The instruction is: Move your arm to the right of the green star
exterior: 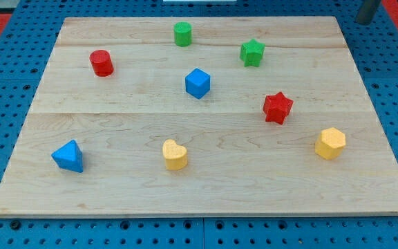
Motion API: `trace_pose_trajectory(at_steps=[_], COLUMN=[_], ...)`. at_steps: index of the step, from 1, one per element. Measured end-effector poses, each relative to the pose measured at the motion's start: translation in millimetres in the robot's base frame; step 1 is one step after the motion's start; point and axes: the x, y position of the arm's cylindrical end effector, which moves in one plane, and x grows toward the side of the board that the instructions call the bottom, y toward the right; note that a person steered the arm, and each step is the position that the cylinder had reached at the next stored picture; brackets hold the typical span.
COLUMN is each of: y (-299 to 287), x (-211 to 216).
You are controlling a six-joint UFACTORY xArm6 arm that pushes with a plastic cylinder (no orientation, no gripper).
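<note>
Green star (252, 52) sits near the board's far edge, right of centre, with bare wood on its right side. It looks light, hard and smooth, likely to skid at a nudge; nothing here calls for taking hold of it, only for stopping beside it. My tip cannot be made out: just a dark rod (369, 10) shows past the far right corner, touching no block. Nearby are the green cylinder (182, 34), blue cube (197, 83) and red star (278, 107).
</note>
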Motion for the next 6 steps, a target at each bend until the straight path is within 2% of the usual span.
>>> trace_pose_trajectory(at_steps=[1,2,3,4,5,6], y=[0.0,-18.2,-65.8,-100.9,-125.0,-180.4], x=[4.2,37.9,78.7,97.3,134.1,134.3])
